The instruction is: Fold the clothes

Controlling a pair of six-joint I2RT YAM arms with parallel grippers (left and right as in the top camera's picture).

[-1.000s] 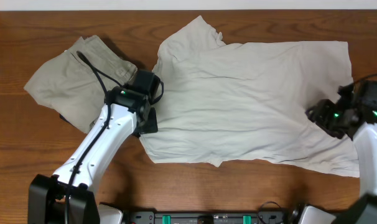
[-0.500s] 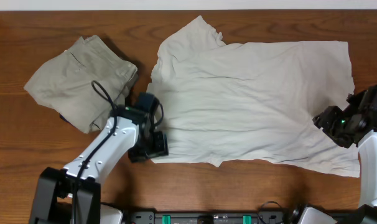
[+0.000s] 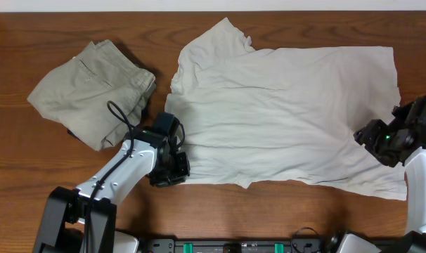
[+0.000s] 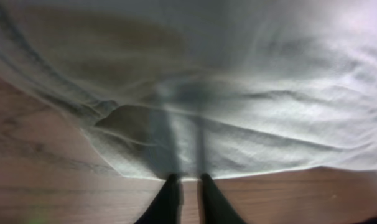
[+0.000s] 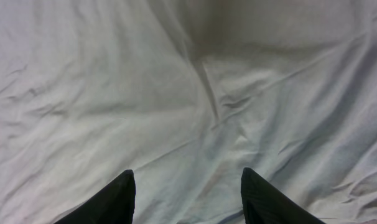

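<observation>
Pale off-white short-sleeved T-shirt [image 3: 283,112] of thin, wrinkly cloth lies spread flat across the middle and right of the brown wooden table [image 3: 269,218]. It is just beside the folded khaki-olive trousers [image 3: 93,88] on the left. My left pincer [image 4: 187,180] sits at the shirt's near-left corner, jaws almost together right at the hem; whether any cloth is caught between them I cannot tell. My right pincer [image 5: 187,173] stands open, fingers wide apart, over the shirt's right end, holding nothing. I judge this fabric light and limp, likely to slip, sag and bunch under its own folds. It wants a firm pinch on the doubled hem or at a corner. I would raise both ends together, low and slow, so it neither drags nor crumples.
</observation>
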